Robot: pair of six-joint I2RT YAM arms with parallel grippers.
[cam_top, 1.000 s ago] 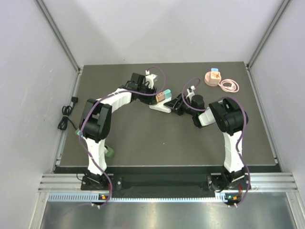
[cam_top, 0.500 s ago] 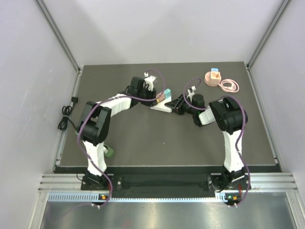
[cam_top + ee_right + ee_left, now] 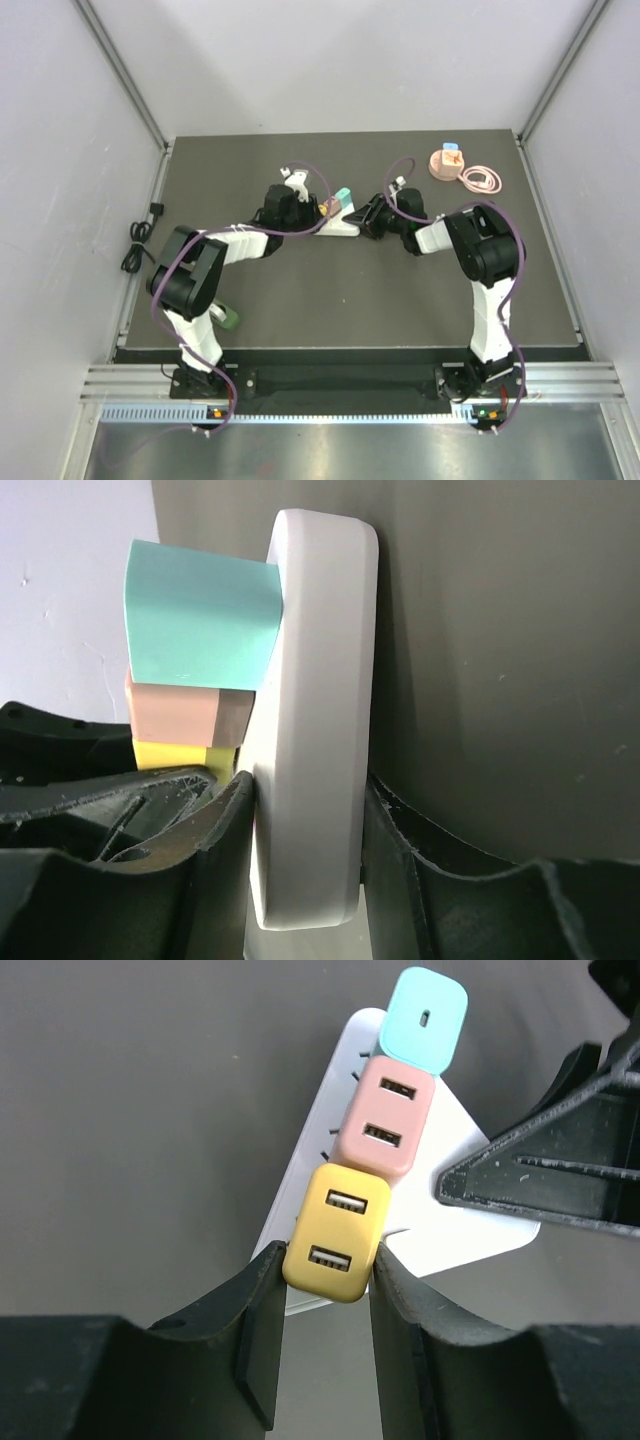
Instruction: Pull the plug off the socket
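Black fingers of the left gripper [image 3: 326, 1278] clench the yellow plug [image 3: 333, 1232], hiding its sides; its prongs cannot be seen. It sits on the white socket strip [image 3: 470, 1230], mid-way across the dark table [image 3: 300, 290], in line with a pink plug [image 3: 385, 1132] and a teal plug [image 3: 424, 1018]. The right gripper [image 3: 305, 802] pinches the strip at its right side.

No readable text, brand, label or number was found in any view. Yellow plug [image 3: 331, 1245], pink plug [image 3: 385, 1120], teal plug [image 3: 425, 1018], socket [image 3: 440, 1230]: plain faces, nothing legible.
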